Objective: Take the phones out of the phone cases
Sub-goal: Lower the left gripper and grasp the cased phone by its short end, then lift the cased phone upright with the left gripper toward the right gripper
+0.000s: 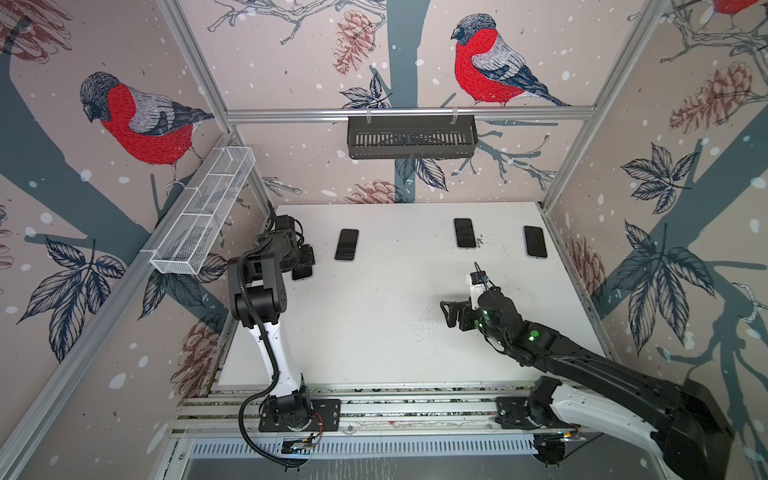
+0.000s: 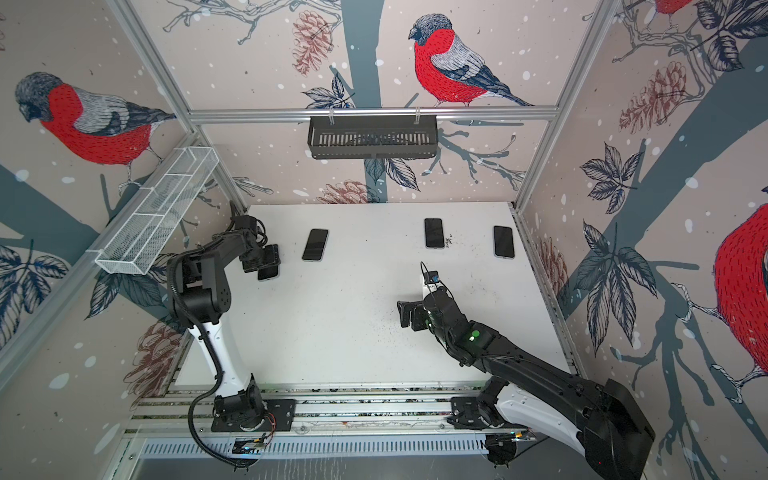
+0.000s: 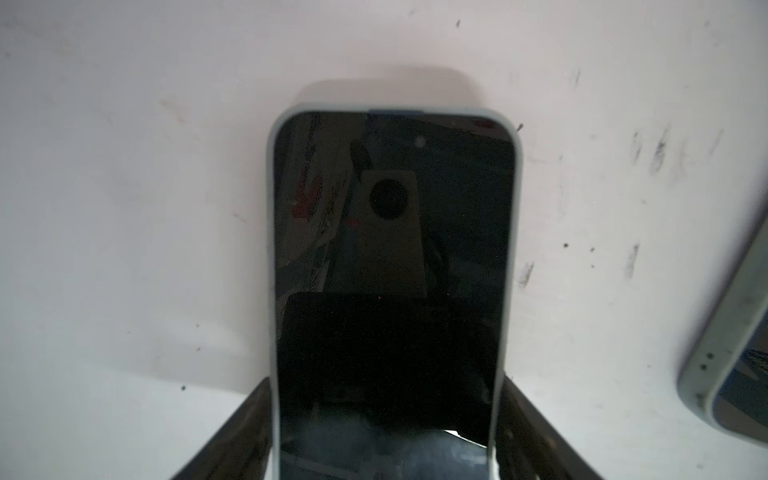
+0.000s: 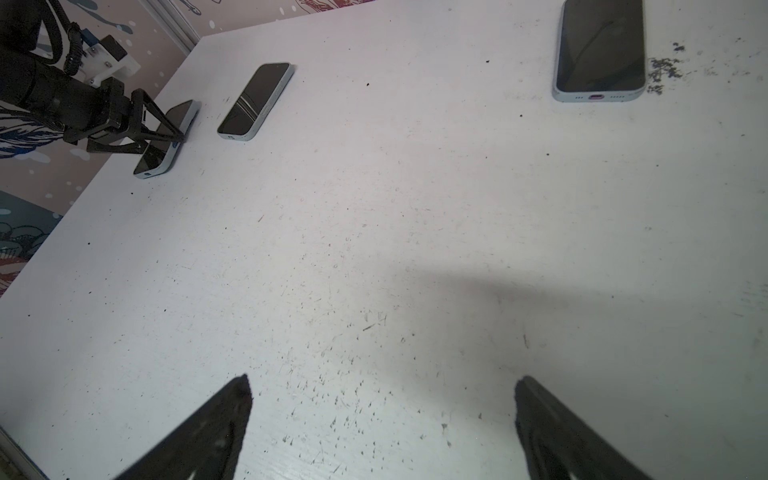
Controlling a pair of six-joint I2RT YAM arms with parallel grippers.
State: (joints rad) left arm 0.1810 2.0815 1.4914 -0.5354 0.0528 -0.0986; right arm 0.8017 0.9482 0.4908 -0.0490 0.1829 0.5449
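A phone (image 3: 390,249) with a dark screen sits in a pale grey-blue phone case (image 3: 272,208) and lies at the left of the white table (image 1: 374,332). In both top views its near end (image 1: 302,273) (image 2: 268,273) shows below my left gripper (image 1: 301,259) (image 2: 262,259). In the left wrist view that gripper (image 3: 386,380) straddles the phone, with a dark finger (image 3: 259,411) pressed against each long side of the case. My right gripper (image 4: 383,381) (image 1: 449,313) hangs open over bare table at the centre right, holding nothing.
Three more cased phones lie face up along the back of the table (image 1: 347,245) (image 1: 464,232) (image 1: 535,242); the nearest one's corner (image 3: 731,365) shows in the left wrist view. A white wire basket (image 1: 203,216) hangs on the left wall and a black basket (image 1: 411,137) on the back rail.
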